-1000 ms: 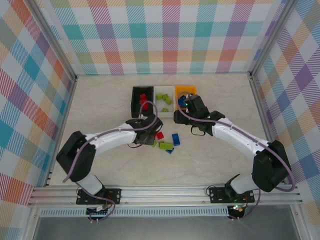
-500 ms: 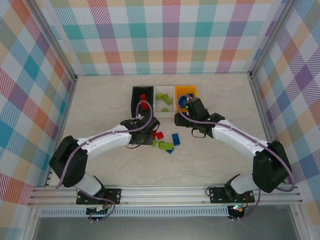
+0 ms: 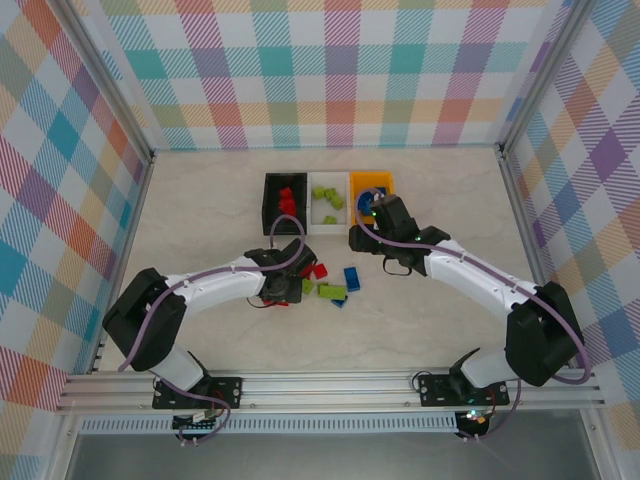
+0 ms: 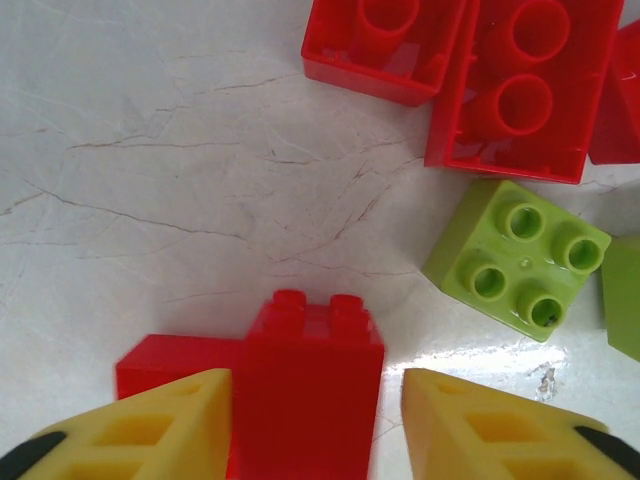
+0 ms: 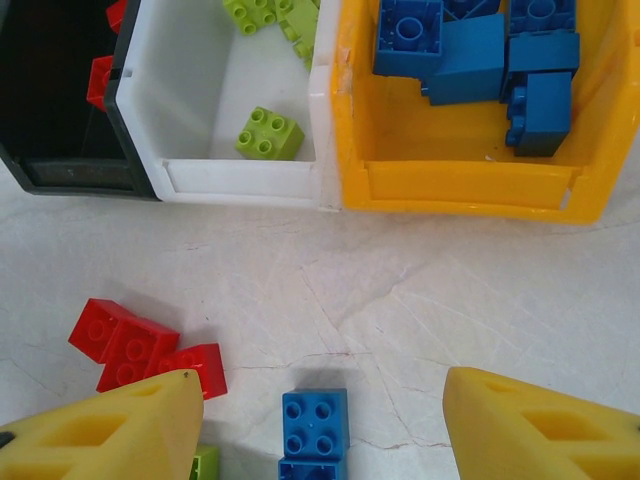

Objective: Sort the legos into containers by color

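A red lego (image 4: 310, 390) stands on the table between the yellow fingers of my left gripper (image 4: 315, 430). The jaws are open, and a gap shows on the brick's right side. Two more red legos (image 4: 520, 90) lie upside down beyond it, next to a lime green lego (image 4: 515, 260). My right gripper (image 5: 320, 390) hangs open over the table with a blue lego (image 5: 315, 425) below it. The containers stand in a row: black (image 5: 60, 170) with red legos, white (image 5: 240, 180) with green ones (image 5: 268, 135), orange-yellow (image 5: 460, 190) with blue ones (image 5: 470, 55).
In the top view the left gripper (image 3: 280, 290) sits just left of the loose pile of red (image 3: 318, 270), green (image 3: 332, 292) and blue (image 3: 352, 278) legos. The right gripper (image 3: 372, 232) hovers just in front of the orange-yellow bin (image 3: 372, 178). Checkered walls surround the table.
My left gripper has pulled back toward the near side, away from the black bin, and its jaws have parted. The right arm has hardly moved.
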